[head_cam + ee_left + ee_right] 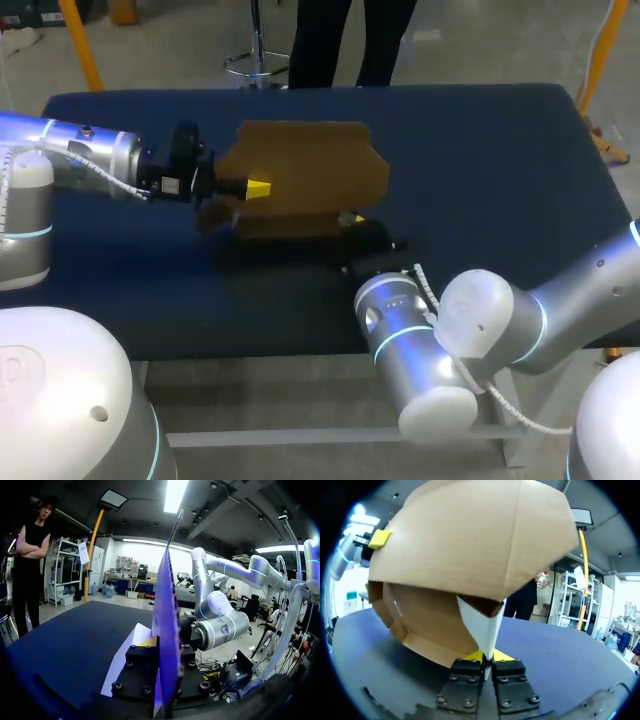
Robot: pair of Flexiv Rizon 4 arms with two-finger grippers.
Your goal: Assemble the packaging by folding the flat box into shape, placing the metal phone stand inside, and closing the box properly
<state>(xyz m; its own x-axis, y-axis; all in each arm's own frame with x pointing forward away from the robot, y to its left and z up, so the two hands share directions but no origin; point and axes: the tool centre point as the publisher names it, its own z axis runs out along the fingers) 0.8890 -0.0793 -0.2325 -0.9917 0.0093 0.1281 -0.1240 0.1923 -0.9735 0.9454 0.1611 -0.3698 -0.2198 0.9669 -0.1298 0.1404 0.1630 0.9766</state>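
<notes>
Cardboard box part-folded, held at frame ctr over table; left claw pinched on its left panel edge, right claw on lower flap. Judged light, stiff, crease-prone; grips nr folds advised.

A wide table covered in dark blue cloth, matte and evenly lit from above, with a soft dark shadow near its middle. Below its near edge runs a pale metal frame
</notes>
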